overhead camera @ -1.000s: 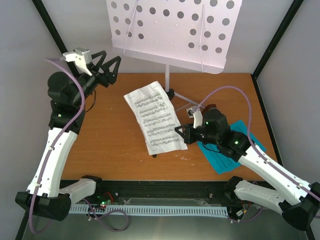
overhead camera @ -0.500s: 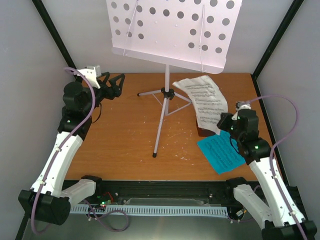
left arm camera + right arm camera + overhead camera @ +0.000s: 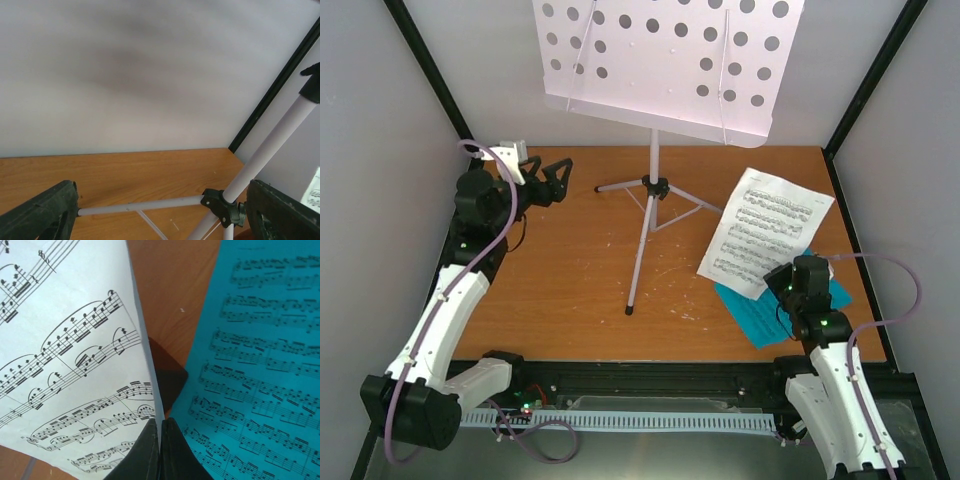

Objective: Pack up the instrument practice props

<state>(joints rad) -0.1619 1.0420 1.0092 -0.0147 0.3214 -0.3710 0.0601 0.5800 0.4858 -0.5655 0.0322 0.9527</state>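
right claw (image 3: pixel 160 430) clenched on white sheet music (image 3: pixel 75 365) edge, teal booklet (image 3: pixel 260 365) just beneath it, likely to stack; left claw (image 3: pixel 552 178) spread, empty, music stand (image 3: pixel 220 207) legs ahead.

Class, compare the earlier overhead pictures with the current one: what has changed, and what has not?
The right end effector, shut on the white sheet music, swung it from the middle of the table to the right, above the teal booklet. The left end effector, open, drew slightly nearer its base. The music stand and teal booklet stayed put.
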